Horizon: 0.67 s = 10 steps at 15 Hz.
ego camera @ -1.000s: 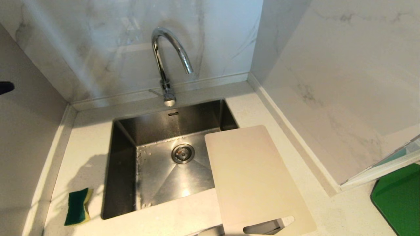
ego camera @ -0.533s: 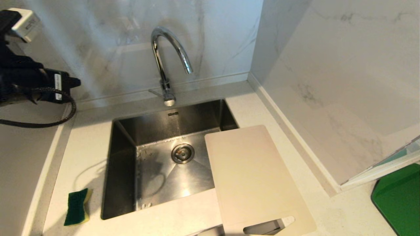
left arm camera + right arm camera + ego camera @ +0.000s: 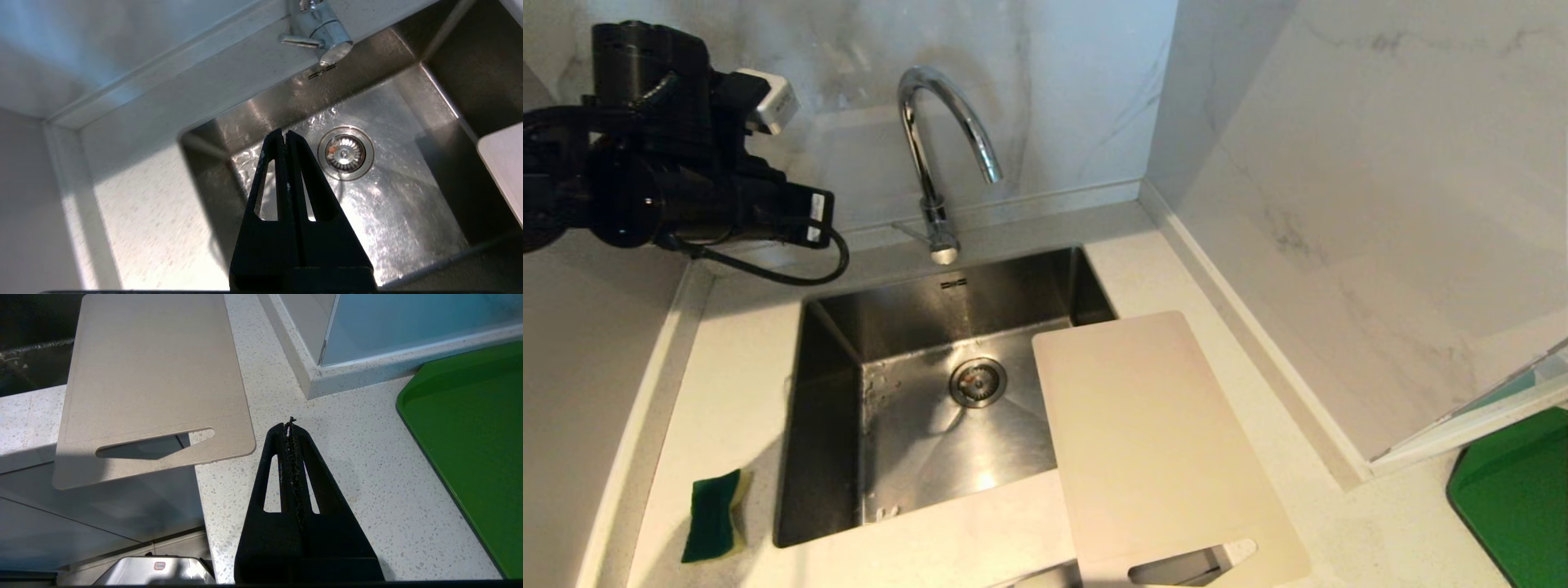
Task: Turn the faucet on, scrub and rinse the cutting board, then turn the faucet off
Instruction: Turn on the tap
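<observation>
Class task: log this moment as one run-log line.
left pincer: shut, empty, above sink | faucet: off | cutting board: untouched | right pincer: shut, parked

The tall chrome gooseneck faucet (image 3: pixel 939 155) stands behind the steel sink (image 3: pixel 833 425). The off-white plastic cutting board (image 3: pixel 1160 449) overlaps the sink's right edge; the green-and-yellow sponge (image 3: pixel 715 514) lies on the speckled counter (image 3: pixel 735 367) to its left.

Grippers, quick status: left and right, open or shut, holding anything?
Left claw: shut, holding nothing, raised over the sink short of the faucet.
Right claw: shut, holding nothing, above the counter beside the cutting board.
</observation>
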Tool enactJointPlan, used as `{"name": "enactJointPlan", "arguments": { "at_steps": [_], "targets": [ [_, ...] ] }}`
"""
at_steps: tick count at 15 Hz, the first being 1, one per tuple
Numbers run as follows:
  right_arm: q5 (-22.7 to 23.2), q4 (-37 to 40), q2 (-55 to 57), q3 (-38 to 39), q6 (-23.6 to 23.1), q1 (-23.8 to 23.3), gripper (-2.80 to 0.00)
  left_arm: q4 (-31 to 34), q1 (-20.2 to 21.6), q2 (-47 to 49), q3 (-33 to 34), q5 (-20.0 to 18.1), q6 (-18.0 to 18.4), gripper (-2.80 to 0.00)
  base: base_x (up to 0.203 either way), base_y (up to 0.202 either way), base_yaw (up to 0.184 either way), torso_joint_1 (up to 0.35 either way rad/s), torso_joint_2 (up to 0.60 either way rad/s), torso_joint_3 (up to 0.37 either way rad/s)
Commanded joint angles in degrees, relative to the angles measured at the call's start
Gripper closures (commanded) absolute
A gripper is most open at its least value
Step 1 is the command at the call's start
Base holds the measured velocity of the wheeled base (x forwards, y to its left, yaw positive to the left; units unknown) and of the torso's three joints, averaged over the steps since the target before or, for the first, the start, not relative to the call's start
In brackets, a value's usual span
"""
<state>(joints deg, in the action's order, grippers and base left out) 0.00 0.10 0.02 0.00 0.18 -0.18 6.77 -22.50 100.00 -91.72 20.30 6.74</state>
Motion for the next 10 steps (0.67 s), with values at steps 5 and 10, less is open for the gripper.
{"name": "enactJointPlan", "arguments": {
  "at_steps": [5,10],
  "targets": [
    [0.0,0.0,0.0,0.1,0.0,0.0,0.00,-0.3,0.7,12.1,-11.4,0.5,-0.1,0.00,0.000,0.000,0.000,0.000,0.00,0.000],
    [0.0,0.0,0.0,0.1,0.0,0.0,0.00,-1.8,2.4,21.1,-18.8,0.7,-0.2,0.00,0.000,0.000,0.000,0.000,0.00,0.000]
  ]
}}
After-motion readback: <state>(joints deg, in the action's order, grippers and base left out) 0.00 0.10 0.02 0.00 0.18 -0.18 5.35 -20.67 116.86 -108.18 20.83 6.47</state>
